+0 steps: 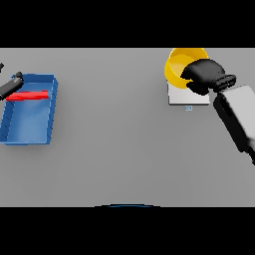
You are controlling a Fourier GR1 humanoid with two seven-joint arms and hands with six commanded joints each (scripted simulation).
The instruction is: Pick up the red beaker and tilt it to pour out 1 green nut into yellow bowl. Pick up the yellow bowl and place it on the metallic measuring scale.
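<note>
Now the right hand curls its fingers around the yellow bowl over the far edge of the metallic scale near the table's far right corner. Left hand touches the red beaker in the blue tray; grip unclear.

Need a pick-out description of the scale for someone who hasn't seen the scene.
On the grey table, look to the far right side, opposite the blue tray on the left. The metallic measuring scale is the flat pale square slab there, with the yellow bowl over its far edge, held by the right hand. It is the only square, pale thing around.
</note>
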